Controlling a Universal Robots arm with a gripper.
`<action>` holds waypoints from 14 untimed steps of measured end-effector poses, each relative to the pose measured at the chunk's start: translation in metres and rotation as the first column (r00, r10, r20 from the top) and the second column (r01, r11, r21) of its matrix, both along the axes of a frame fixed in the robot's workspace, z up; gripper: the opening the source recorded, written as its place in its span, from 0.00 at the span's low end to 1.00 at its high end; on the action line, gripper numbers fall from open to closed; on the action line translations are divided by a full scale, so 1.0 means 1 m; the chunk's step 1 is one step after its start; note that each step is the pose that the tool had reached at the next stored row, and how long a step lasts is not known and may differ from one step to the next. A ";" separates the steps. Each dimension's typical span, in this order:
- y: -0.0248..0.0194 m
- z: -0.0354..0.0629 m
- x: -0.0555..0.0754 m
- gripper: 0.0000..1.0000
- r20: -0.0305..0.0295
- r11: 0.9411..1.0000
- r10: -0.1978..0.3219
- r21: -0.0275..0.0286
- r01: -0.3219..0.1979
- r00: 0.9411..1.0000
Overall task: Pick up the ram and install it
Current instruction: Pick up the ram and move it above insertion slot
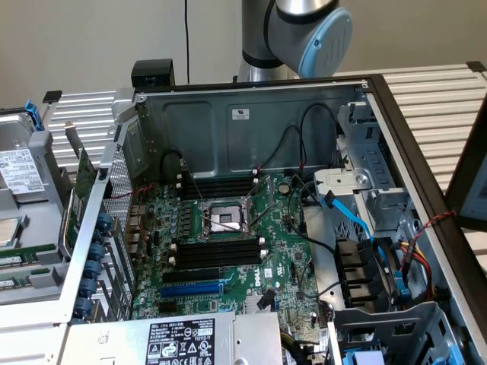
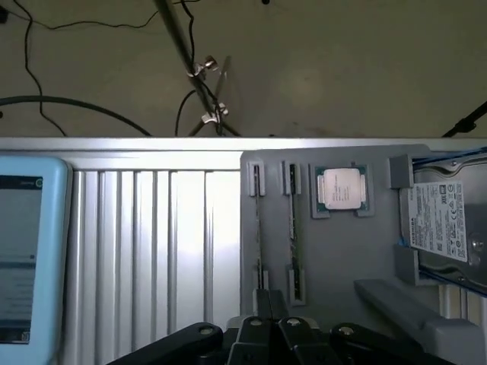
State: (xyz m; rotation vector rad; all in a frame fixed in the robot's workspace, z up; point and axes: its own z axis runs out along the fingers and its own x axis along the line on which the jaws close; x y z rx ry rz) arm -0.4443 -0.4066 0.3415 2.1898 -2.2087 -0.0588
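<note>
Ram, long narrow green circuit-board stick, not yet picked up, standing on edge in flat grey plastic tray near its edge beside second such stick, black claw near its end pinched shut and empty, long black motherboard slots unfilled.

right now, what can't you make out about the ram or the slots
Wrist view: two ram sticks stand edge-on in the grey tray; labels and chips hidden.
Wrist view: gripper cut off by the frame edge; contact with the ram unclear.
Exterior view: black memory slots, latch positions too small to tell.
</note>
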 end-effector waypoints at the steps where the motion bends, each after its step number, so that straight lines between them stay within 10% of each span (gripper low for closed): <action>1: 0.0001 -0.0008 -0.001 0.11 0.002 1.000 0.003 0.000 -0.003 1.000; 14: 0.0011 -0.0220 -0.006 0.26 0.011 0.998 0.063 0.000 -0.063 0.998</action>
